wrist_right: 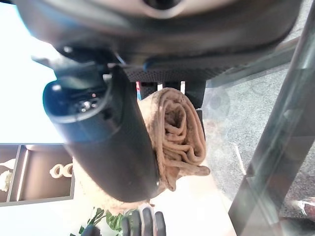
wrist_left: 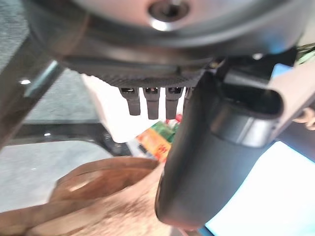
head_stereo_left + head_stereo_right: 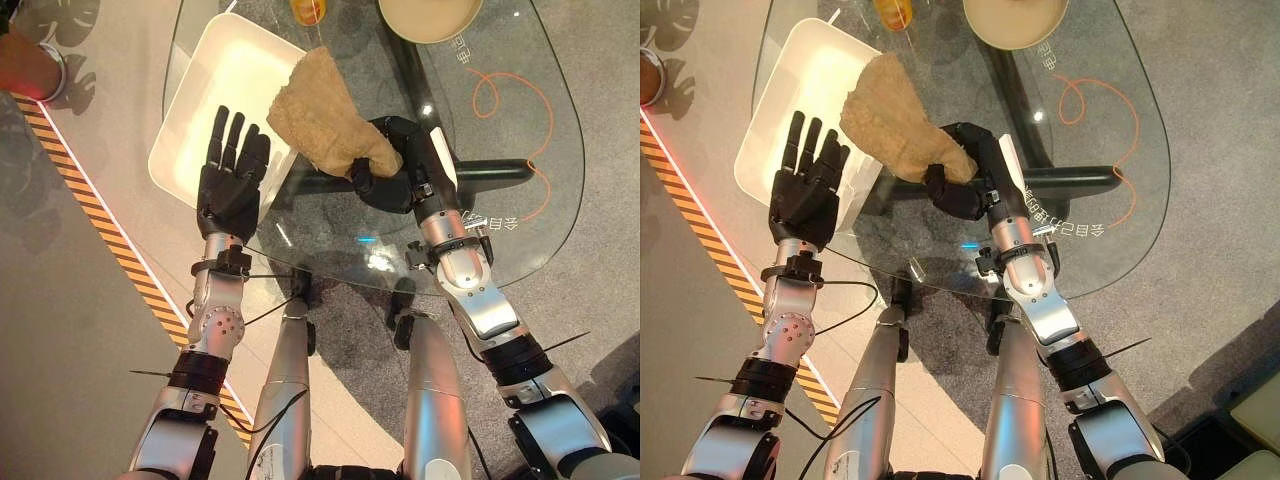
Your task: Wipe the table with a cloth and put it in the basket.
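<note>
Tan cloth is bunched in your right robot hand, whose fingers are curling round one end while the free end is trailing toward the white basket; the grip looks chosen so the loose part reaches your left hand first. The cloth is lifted over the glass worktop, near its left edge, partly overhanging the basket rim. Your left robot hand is hovering with fingers spread and straight over the basket's near edge, holding nothing, probably moving in to take the cloth. Judging by this, wiping looks finished and you are lining up a handover to your left hand.
</note>
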